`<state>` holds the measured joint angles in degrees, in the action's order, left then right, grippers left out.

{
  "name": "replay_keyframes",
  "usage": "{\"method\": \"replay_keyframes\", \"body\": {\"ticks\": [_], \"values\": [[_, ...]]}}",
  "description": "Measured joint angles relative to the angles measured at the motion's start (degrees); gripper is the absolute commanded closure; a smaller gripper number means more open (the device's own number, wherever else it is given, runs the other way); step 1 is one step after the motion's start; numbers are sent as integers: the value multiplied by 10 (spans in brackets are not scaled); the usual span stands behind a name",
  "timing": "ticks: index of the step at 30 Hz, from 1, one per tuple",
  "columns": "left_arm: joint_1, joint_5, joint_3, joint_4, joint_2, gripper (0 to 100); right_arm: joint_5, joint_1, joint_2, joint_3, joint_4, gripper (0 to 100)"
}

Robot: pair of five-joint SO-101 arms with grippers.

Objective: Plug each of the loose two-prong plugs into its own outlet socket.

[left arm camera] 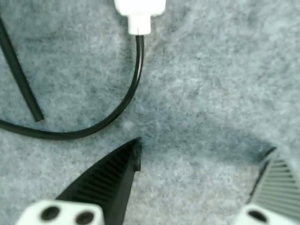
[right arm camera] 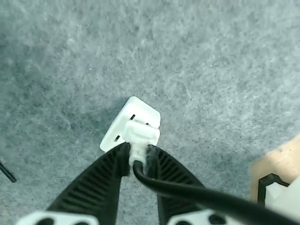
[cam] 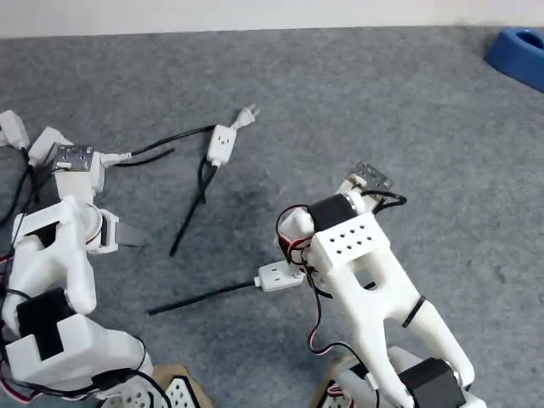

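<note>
The right gripper is clenched on a white plug, and its two dark fingers press the plug from both sides. A black cable runs from the plug back toward the arm. The plug sits against the face of a white socket that lies on the grey carpet. Some slots of the socket are uncovered beside the plug. I cannot tell if the prongs are inside.

The left gripper is released, with its fingers wide apart, and it hangs just over the carpet with nothing between them. Near it a thin black cord curves over the carpet.

In the high view a second socket lies farther from the arms, well apart from both grippers. A small plug lies just beside its far corner, not inserted.

A blue container stands at the far corner of the carpet on the right arm's side. It is cut by the frame edge, and I cannot tell what it holds.
</note>
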<state>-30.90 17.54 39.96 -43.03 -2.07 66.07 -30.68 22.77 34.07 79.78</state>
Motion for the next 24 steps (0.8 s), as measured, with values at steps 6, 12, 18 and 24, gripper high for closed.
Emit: {"method": "replay_keyframes", "body": {"ticks": [6, 12, 18, 24], "values": [[0, 0, 0, 0, 0, 618, 0, 0, 0, 0, 0, 993], [0, 0, 0, 0, 0, 618, 17, 0, 0, 0, 0, 993], [0, 0, 0, 0, 0, 618, 25, 0, 0, 0, -2, 993], [0, 0, 0, 0, 0, 618, 25, 0, 0, 0, -2, 993]]}}
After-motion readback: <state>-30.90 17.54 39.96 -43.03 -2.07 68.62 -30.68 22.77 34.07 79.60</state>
